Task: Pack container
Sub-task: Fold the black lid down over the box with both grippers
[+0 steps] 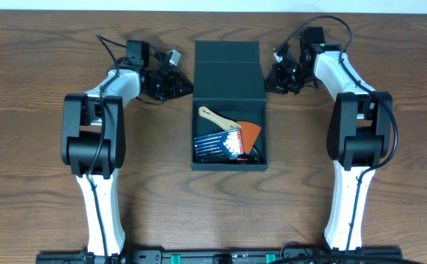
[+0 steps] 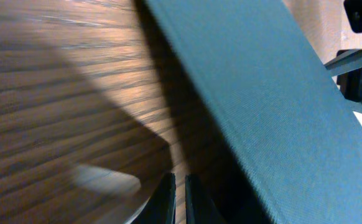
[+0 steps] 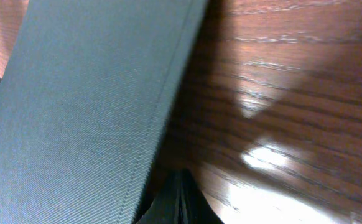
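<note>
The dark teal container (image 1: 228,166) sits open at the table's middle, its flap lid (image 1: 228,73) standing at the back. Inside lie a wooden-handled brush (image 1: 219,119), an orange piece (image 1: 251,133) and a blue pack of thin tools (image 1: 217,145). My left gripper (image 1: 185,86) is shut and empty, low on the table at the lid's left edge. My right gripper (image 1: 271,78) is shut and empty at the lid's right edge. The left wrist view shows my left fingertips (image 2: 180,186) beside the teal lid (image 2: 274,93). The right wrist view shows my right fingertips (image 3: 180,194) beside the lid (image 3: 88,106).
The wooden table (image 1: 45,147) stretches to both sides of the container. The arms' bases stand at the front edge, left (image 1: 100,220) and right (image 1: 345,213). Cables loop behind each wrist.
</note>
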{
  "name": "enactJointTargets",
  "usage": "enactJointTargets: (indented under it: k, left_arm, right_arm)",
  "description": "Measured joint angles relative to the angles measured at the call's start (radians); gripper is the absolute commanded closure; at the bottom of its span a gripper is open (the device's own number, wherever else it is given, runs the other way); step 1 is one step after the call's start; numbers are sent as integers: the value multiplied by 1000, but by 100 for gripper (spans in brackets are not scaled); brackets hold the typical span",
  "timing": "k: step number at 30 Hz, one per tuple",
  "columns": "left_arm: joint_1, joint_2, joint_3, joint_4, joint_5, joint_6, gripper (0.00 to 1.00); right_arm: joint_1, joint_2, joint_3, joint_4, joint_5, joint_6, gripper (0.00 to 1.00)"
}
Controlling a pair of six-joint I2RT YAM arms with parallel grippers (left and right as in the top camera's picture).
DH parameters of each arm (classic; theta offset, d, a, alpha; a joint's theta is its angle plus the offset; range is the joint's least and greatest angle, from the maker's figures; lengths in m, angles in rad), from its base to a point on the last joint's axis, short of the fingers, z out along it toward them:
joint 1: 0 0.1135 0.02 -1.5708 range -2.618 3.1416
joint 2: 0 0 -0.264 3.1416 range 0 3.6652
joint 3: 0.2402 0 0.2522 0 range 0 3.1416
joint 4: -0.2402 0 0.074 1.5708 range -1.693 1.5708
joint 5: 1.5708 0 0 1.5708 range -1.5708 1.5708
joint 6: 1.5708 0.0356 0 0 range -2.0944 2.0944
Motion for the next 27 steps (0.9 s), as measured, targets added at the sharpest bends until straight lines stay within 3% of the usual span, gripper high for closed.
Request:
enactJointTargets:
  k: [7, 20, 27]
  left_arm:
    - [-9, 0, 0, 95, 37, -67, 94]
    - [-6, 0, 41, 100, 122, -138, 94]
    - [-6, 0, 61, 98, 149, -158, 94]
  right_arm:
    - [0, 2, 0, 40, -43, -3, 99]
    - [0, 2, 0, 55, -113, -16, 99]
    - [0, 6, 28, -37, -133, -55, 99]
